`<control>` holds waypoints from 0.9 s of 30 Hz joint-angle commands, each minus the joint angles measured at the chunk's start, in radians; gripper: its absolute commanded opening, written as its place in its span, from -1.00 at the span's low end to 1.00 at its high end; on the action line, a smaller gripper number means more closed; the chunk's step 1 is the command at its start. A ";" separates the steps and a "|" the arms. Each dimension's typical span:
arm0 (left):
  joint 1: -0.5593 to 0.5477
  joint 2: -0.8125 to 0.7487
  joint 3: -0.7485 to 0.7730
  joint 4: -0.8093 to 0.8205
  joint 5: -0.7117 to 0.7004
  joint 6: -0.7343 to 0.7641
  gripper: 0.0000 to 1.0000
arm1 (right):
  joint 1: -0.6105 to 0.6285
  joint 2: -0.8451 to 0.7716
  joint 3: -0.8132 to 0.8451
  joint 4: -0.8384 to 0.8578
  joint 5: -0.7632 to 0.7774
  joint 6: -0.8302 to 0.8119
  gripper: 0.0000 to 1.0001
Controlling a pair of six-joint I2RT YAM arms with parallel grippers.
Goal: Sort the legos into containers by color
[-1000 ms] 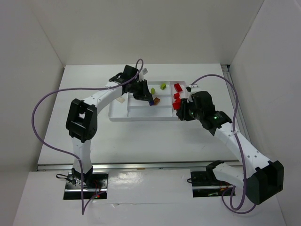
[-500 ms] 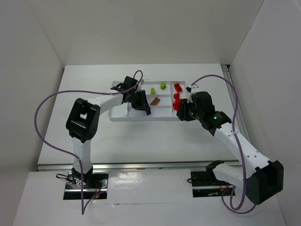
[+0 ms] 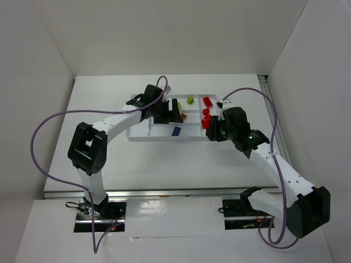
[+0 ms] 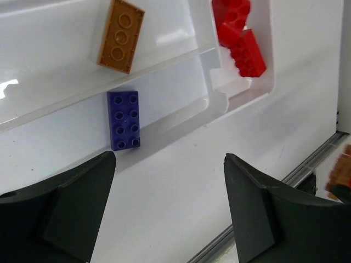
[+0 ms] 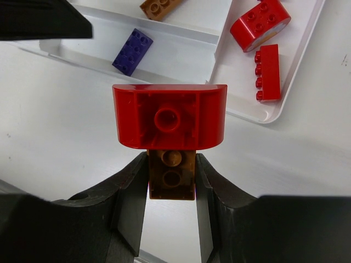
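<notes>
A dark blue lego lies flat in the near compartment of the white tray, one of its containers. My left gripper hovers open above it, holding nothing. An orange-brown lego lies in the compartment behind. Red legos fill the right compartment, and a lime green lego is at the back. My right gripper is shut on a brown lego with a rounded red lego stuck on top, held over the table by the tray's near right corner.
Purple cables loop off both arms. White walls close in the table at the left, back and right. A metal rail runs along the table's edge. The left arm's forearm covers the tray's left compartment.
My left gripper has opened and let the dark blue lego drop into the tray's near compartment, then shifted back over the tray. The right arm has not moved.
</notes>
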 commanded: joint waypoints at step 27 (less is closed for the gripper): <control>-0.057 -0.085 0.132 -0.013 0.429 0.130 0.78 | 0.008 0.060 -0.029 0.056 -0.322 -0.048 -1.00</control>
